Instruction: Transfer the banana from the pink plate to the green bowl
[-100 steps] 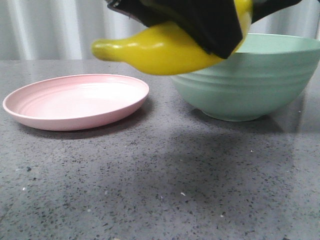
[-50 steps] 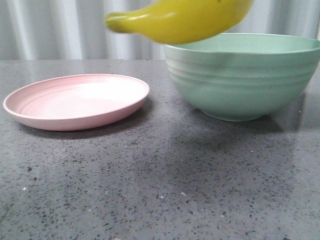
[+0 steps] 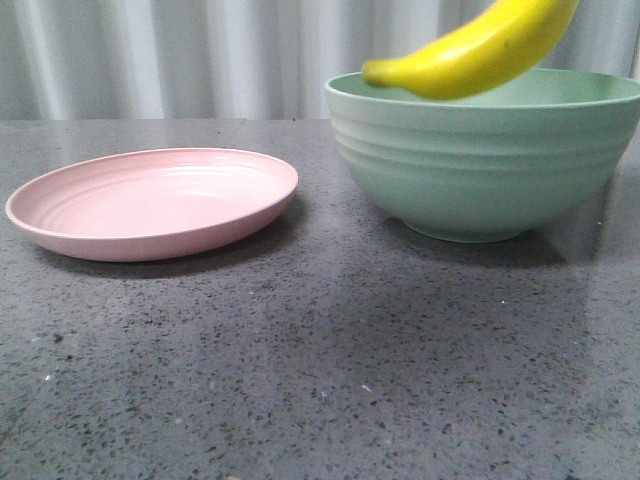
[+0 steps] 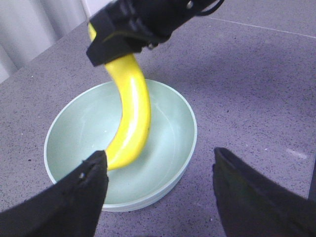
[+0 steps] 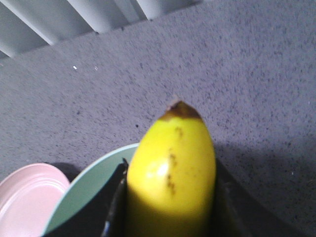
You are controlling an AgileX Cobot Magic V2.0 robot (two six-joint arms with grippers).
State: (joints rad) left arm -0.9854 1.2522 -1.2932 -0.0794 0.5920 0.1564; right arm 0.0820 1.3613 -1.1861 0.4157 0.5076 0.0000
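The yellow banana [image 3: 480, 50] hangs tilted in the air over the rim of the green bowl [image 3: 480, 170], greenish end lowest. My right gripper [image 4: 123, 47] is shut on its upper part, and the banana [image 4: 133, 113] curves down above the bowl's inside [image 4: 168, 143]. In the right wrist view the banana [image 5: 173, 163] sits between the jaws of that gripper [image 5: 170, 202], dark tip pointing away. The pink plate [image 3: 150, 205] lies empty left of the bowl. My left gripper [image 4: 159, 158] is open and empty, above the bowl's near side.
Dark speckled table [image 3: 320, 380] under both dishes. A pale ribbed curtain wall [image 3: 200, 60] runs along the table's back edge. The plate's edge [image 5: 24, 202] and the bowl's rim [image 5: 84, 197] also show in the right wrist view.
The banana has moved right and upward from beside the bowl to over it, and its free end now tilts down. The black gripper has left the top of the front view.
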